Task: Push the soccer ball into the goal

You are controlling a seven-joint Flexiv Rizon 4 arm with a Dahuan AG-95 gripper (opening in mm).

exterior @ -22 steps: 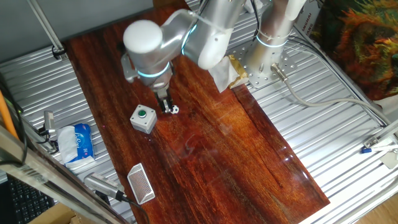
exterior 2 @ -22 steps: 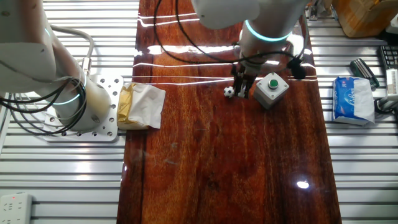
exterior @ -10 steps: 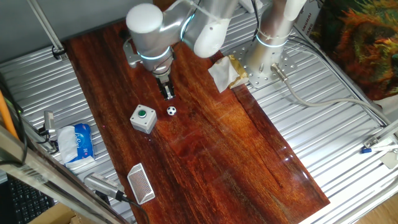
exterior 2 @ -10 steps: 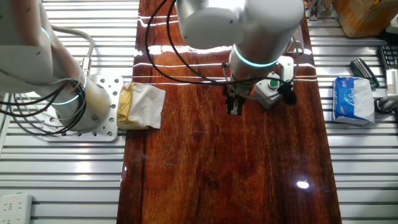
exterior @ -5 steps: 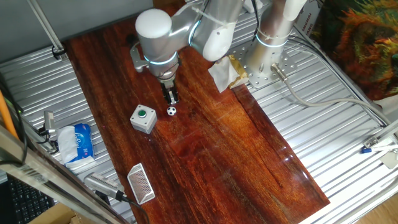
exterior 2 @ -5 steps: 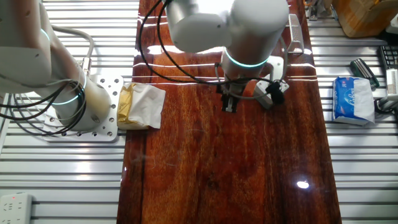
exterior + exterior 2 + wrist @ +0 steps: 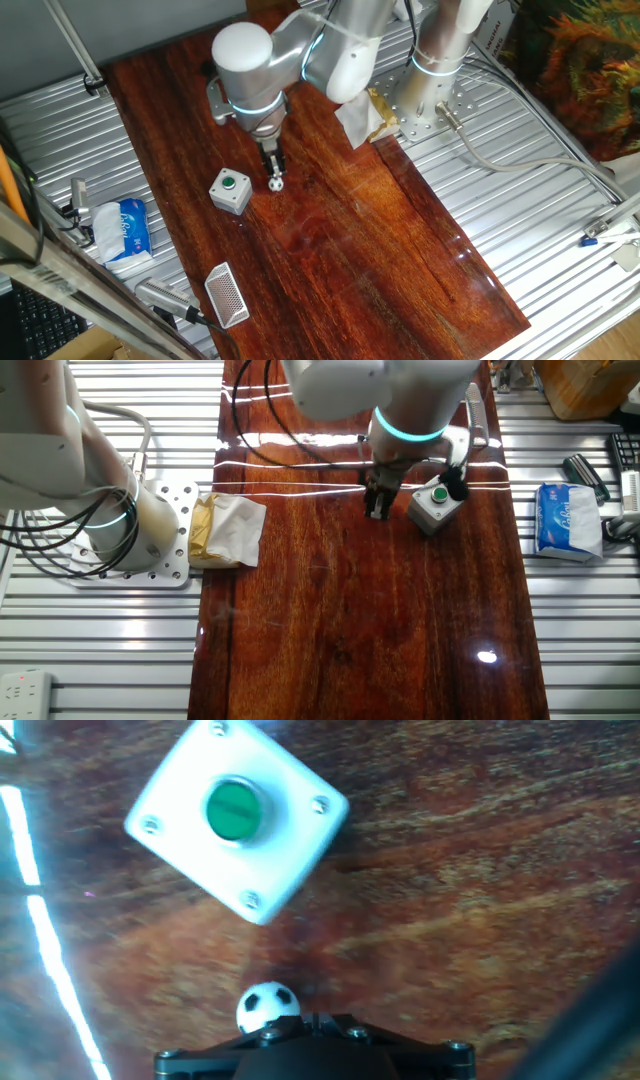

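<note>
One fixed view: small white soccer ball with black patches (image 7: pixel 275 184) touches the fingers (image 7: pixel 273 166); white mesh-net goal frame (image 7: pixel 226 294) lies well beyond, near the bench (image 7: pixel 400 270) edge.
Other fixed view: finger gap cannot be told; ball hidden.
Hand view: ball (image 7: pixel 267 1008) sits against the fingertips, placed for pushing; grey square box with green round button (image 7: pixel 237 814) ahead.

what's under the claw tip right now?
The soccer ball sits on the wooden table right at the claw tip, beside the button box. They appear to touch.
</note>
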